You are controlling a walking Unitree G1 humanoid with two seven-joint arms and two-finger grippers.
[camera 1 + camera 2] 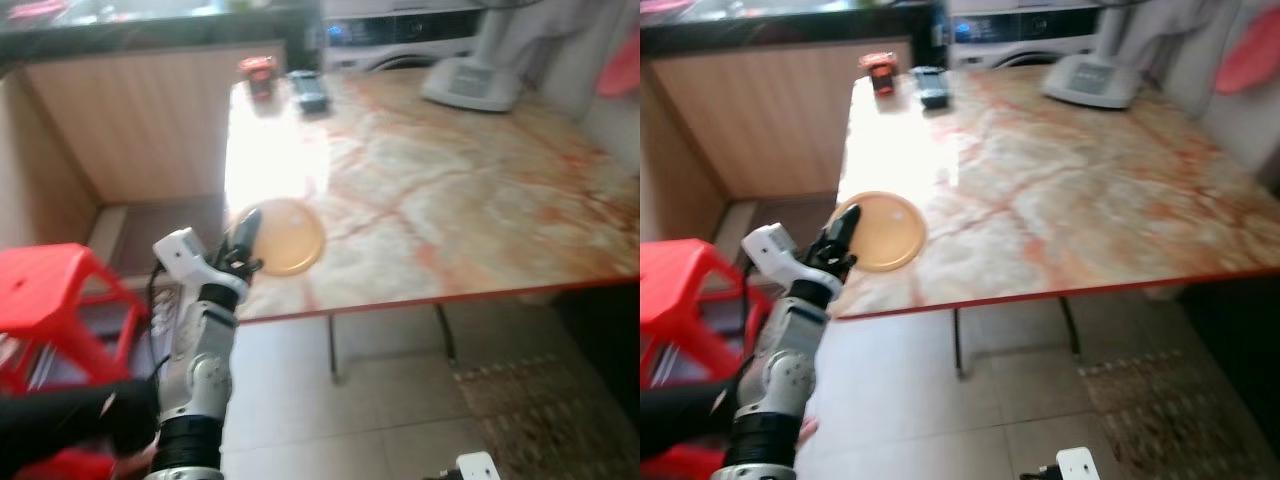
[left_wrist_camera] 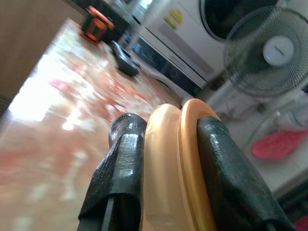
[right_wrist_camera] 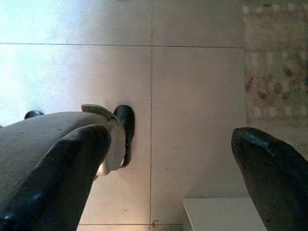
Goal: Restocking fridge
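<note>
A marble-patterned table (image 1: 470, 190) with a red edge filled the kitchen scene over pale floor tiles (image 3: 192, 96). Down at seven o'clock in the head view, the left gripper (image 1: 243, 243) was at the table's near-left corner, and there it was: both black fingers (image 2: 120, 163) were clamped on the rim of the orange plate (image 1: 288, 237), which was held up above the tabletop right at that corner. Up at twelve o'clock on the table's far end sat a red toy car (image 1: 259, 73) and just beside it a dark toy car (image 1: 308, 91). A white fan (image 2: 269, 53) stood at one o'clock. A red stool (image 1: 60, 300) waited at nine o'clock. The right gripper (image 3: 173, 159) hung over the floor, fingers spread wide apart, nothing between them.
</note>
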